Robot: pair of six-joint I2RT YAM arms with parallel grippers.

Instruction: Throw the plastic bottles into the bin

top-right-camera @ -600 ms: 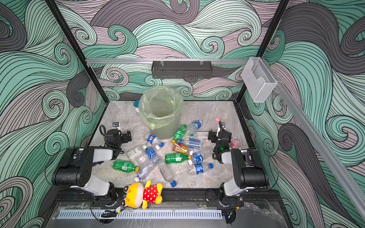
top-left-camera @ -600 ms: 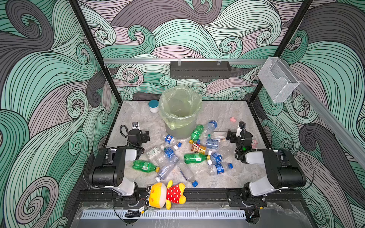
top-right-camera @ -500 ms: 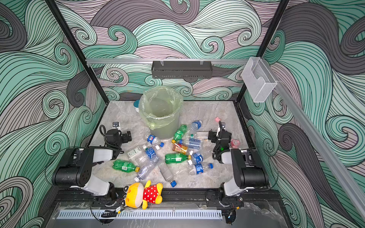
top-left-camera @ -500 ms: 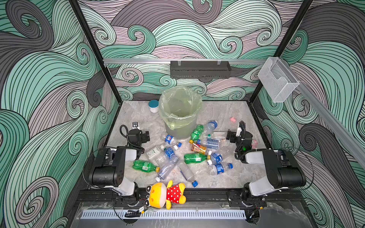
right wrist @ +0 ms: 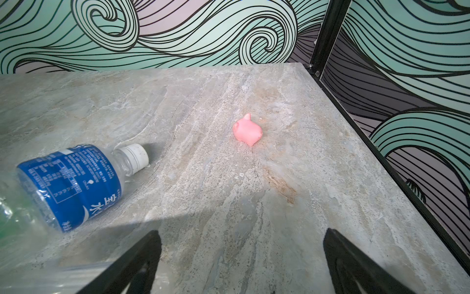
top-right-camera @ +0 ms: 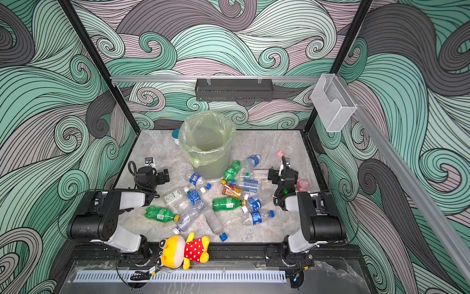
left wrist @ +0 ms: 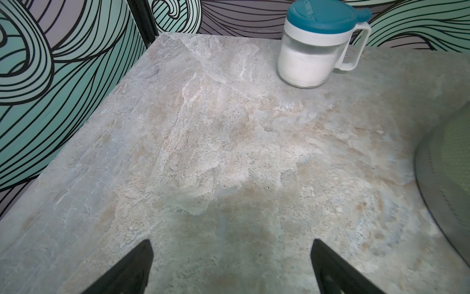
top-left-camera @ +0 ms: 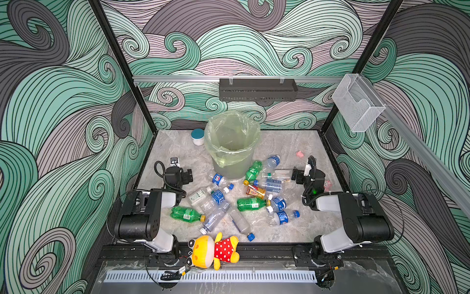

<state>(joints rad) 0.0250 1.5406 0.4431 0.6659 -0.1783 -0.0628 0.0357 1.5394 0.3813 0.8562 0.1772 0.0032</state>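
Left wrist view: how is the left gripper (left wrist: 231, 241) set?
Its jaws are spread wide over the marble table (left wrist: 229, 127); nothing is held. The right gripper (right wrist: 242, 231) is likewise opened and empty.
Where are the plastic bottles (top-left-camera: 251, 204) located?
In both top views they are seen scattered on their sides before the bag-lined bin (top-left-camera: 230, 166).

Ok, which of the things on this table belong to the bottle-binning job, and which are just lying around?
Part of the job:
- plastic bottles
- bin

Just lying about:
- teal-lidded jar
- small pink pig
- yellow plush toy
- another pink toy
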